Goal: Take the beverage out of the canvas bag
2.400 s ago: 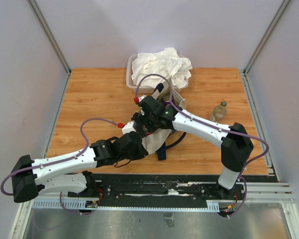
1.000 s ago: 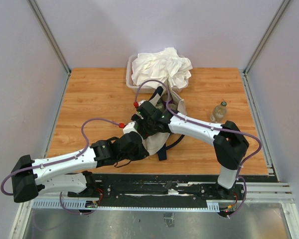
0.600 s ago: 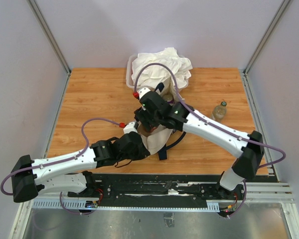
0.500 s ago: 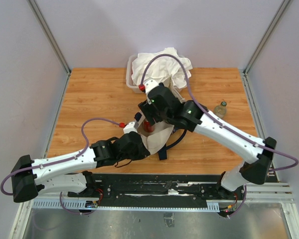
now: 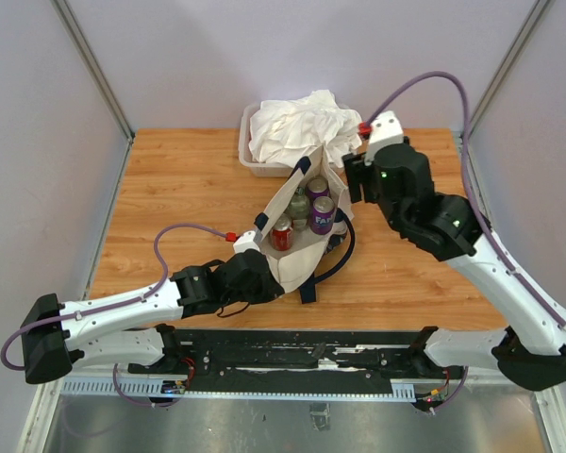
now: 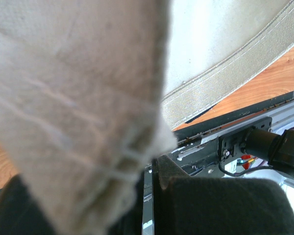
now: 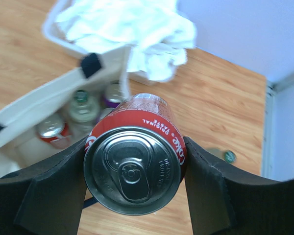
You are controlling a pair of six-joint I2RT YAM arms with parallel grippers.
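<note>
Red can (image 7: 132, 152) gripped in R gripper (image 7: 132, 196) above canvas bag (image 5: 288, 269), L gripper (image 5: 261, 276) pinching its rim; next set on table (image 5: 406, 278)

— What does the left wrist view lose?
— The canvas bag (image 6: 73, 112) fills it, blurred from closeness, and covers part of one of the left gripper's fingers (image 6: 220, 205).
— And the right wrist view?
— The can (image 7: 132, 166) hides its own lower end. The bottle (image 7: 229, 156) on the table is a small blur.
— From above?
— The right arm (image 5: 434, 222) covers the can and the bottle, and the picture's right edge clips it.
</note>
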